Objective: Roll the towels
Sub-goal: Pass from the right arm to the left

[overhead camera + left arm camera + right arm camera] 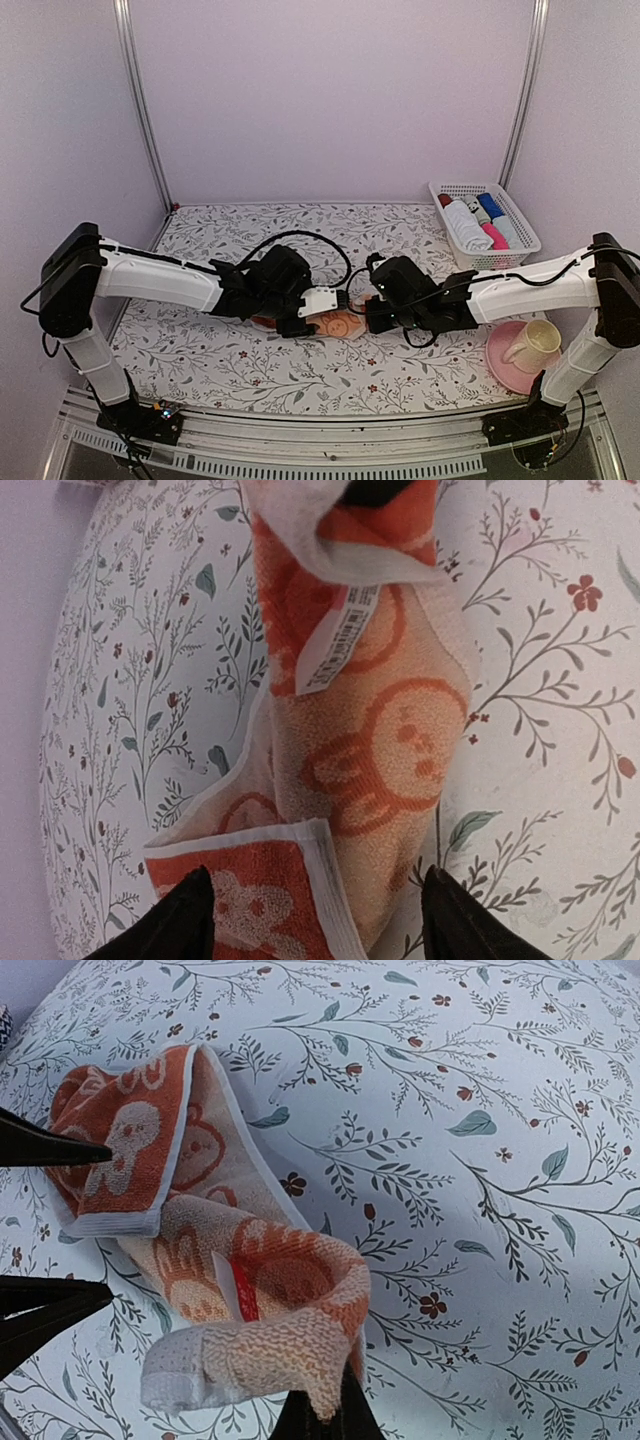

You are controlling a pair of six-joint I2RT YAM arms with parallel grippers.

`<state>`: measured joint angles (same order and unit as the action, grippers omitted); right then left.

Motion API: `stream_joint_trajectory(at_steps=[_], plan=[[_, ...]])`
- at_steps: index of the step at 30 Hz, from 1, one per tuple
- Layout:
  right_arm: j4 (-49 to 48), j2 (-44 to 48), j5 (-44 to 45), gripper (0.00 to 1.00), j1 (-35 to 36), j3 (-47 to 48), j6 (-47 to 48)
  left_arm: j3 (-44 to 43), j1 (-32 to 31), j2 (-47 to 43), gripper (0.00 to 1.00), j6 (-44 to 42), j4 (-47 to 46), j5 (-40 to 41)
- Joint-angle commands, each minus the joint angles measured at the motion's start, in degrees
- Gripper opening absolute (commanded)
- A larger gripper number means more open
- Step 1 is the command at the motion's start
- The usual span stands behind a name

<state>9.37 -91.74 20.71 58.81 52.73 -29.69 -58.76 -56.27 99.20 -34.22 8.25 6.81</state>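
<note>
The orange-red towel [338,324] with pale cartoon faces lies crumpled and partly folded on the flowered table between the two arms. In the left wrist view the towel [380,730] runs lengthwise. A folded corner lies between my left gripper's [322,925] wide-apart fingers [185,920], which do not pinch it. My right gripper [325,1415] is shut on the towel's white-hemmed edge [270,1355] and holds it lifted and curled over above the table. The white care label [335,640] shows. From above, the left gripper [330,312] and the right gripper [362,312] nearly meet over the towel.
A white basket [520,222] at the back right holds several rolled cloths in mixed colours. A pink plate [505,372] with a cream cup [533,345] sits at the front right beside the right arm. Purple walls close in the back and sides.
</note>
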Motion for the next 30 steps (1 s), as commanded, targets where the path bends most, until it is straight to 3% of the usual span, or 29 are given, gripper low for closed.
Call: stream_joint_trajectory(at_steps=[1,17,26,30], plan=[[-2.19,0.85,-0.49,0.03,-0.35,-1.84,-1.27,-0.32,-0.92,3.53,0.68,-1.27,-6.27,5.61],[-4.69,0.14,-2.47,0.03,-0.36,-2.70,-1.22,-2.01,-1.08,6.50,0.36,-1.55,-9.58,5.16],[-5.12,-0.19,-2.70,0.03,-0.36,-2.77,-1.20,-1.95,-1.02,6.71,0.03,-1.75,-8.57,6.29],[-5.15,-0.04,-2.32,0.03,-0.36,-3.26,-1.16,-2.03,-0.05,5.69,0.00,-1.10,-8.27,7.15]])
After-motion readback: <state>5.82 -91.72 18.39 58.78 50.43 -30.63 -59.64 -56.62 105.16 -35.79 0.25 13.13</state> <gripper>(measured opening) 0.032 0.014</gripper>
